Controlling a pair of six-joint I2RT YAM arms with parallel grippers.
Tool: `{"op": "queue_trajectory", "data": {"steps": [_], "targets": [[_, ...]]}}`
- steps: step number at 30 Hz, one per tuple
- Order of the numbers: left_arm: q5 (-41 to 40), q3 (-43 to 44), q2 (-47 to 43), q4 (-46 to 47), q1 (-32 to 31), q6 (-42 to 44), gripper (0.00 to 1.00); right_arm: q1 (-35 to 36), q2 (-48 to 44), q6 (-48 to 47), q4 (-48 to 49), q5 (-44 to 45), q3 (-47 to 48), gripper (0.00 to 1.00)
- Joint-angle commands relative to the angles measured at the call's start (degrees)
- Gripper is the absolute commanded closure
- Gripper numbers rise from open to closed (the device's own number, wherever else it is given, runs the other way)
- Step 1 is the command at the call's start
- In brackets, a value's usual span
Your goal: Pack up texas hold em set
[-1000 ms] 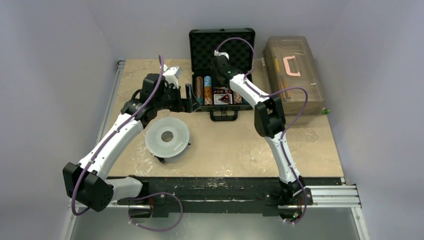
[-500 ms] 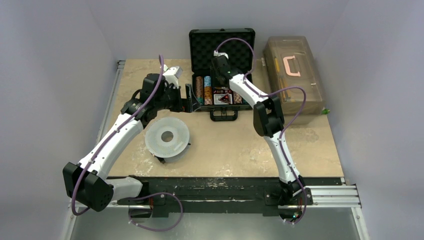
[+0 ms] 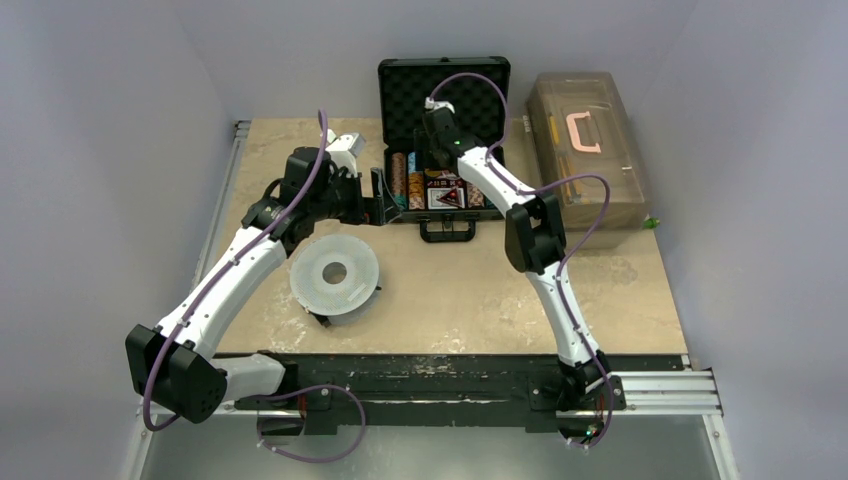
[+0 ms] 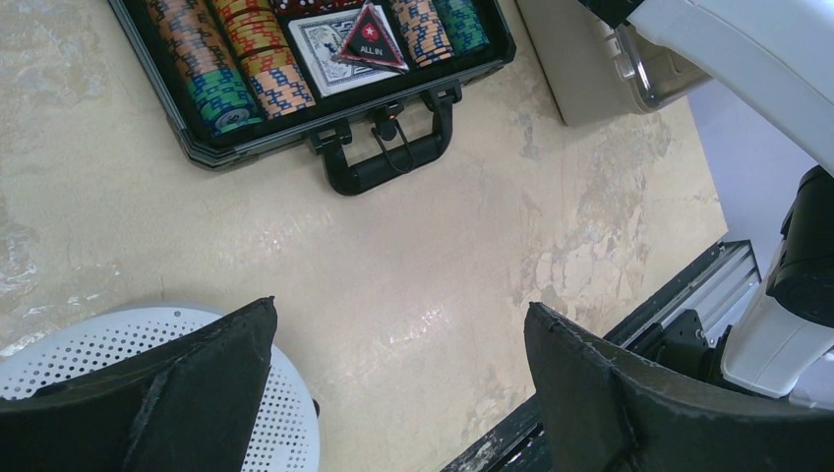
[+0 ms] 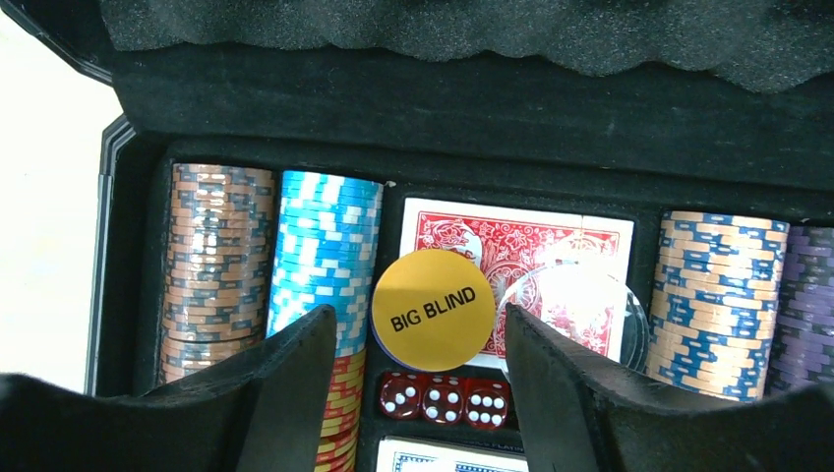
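A: Left gripper [image 4: 398,307] gapes wide, empty, beside the perforated white disc [image 4: 89,344]. Right gripper [image 5: 421,313] is also parted, over the small black briefcase [image 4: 275,133] at the table's far side.
B: Handling?
A: The yellow round plastic button [image 5: 433,310] lies on a red card deck [image 5: 511,241]. Looks light and slick, so pinch its edges. The foam-lined lid [image 3: 405,90] stands open.

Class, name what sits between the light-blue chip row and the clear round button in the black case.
A yellow round BIG BLIND button, over the red card deck, in the right wrist view.
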Motion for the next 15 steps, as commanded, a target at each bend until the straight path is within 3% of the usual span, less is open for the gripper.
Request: {"op": "queue_trajectory", "data": {"steps": [1,10,15], "targets": [[0.7,2.5,-0.1,1.1,0.4,0.3,0.07,-0.4,0.3,-1.0,-0.1,-0.3,3.7,0.38],[0.7,2.5,-0.5,1.2,0.4,0.2,0.07,-1.8,-10.7,5.4,7.5,0.6,-6.0,0.33],[0.4,2.5,-0.9,1.1,0.6,0.4,0.07,-5.6,-19.0,19.4,20.8,-4.9,-14.9,0.27]]}}
